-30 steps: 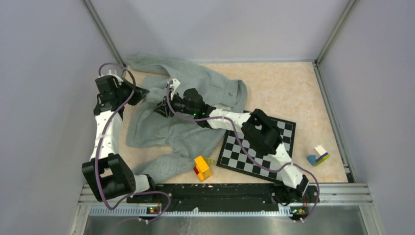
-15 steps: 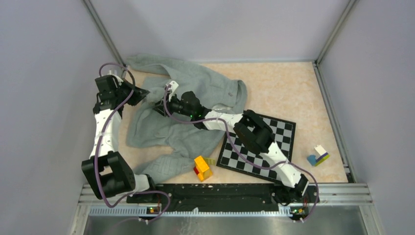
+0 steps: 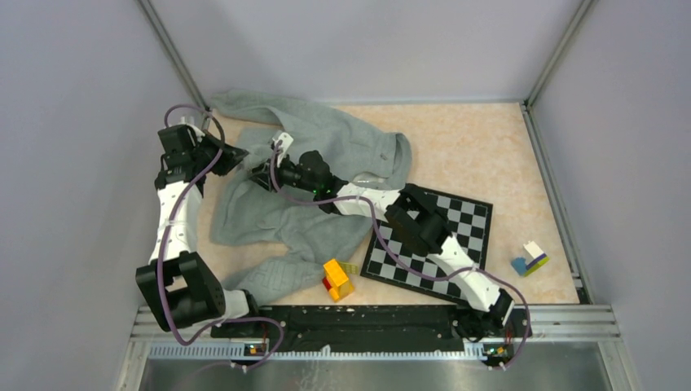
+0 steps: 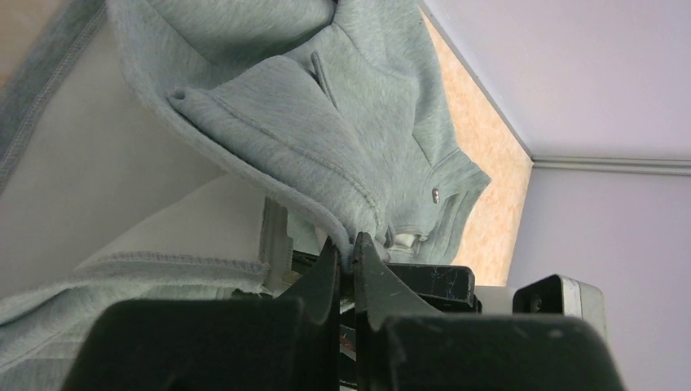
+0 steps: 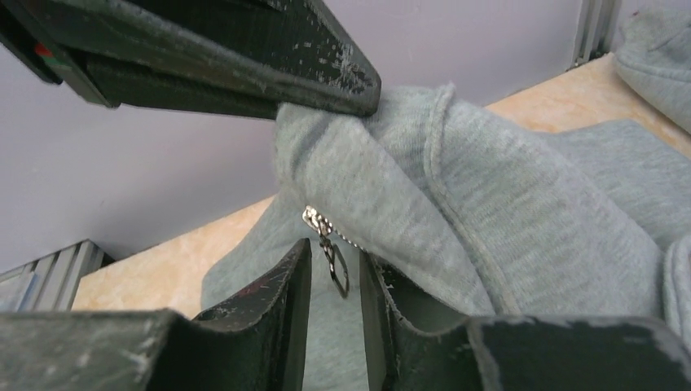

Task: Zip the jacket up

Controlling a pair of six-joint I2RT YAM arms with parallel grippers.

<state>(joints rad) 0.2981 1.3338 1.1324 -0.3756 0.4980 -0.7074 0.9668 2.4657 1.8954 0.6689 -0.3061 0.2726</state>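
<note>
Jacket (image 3: 326, 147) is lying rumpled at the worktop's (image 3: 473, 147) far left. We are pinching its raised edge with our left end effector (image 4: 352, 248), while our right end effector (image 5: 334, 254) is hovering narrowly parted around the zipper pull (image 5: 316, 218).

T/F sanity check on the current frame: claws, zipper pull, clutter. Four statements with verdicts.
1. The left claw is shut on a fold of the jacket. True.
2. The zipper pull hangs between the open fingers of the right claw. True.
3. The right arm is clear of the chessboard. False: it reaches across the board's left part.
4. The yellow-and-red block sits on the chessboard. False: it sits on the table, left of the board.
</note>
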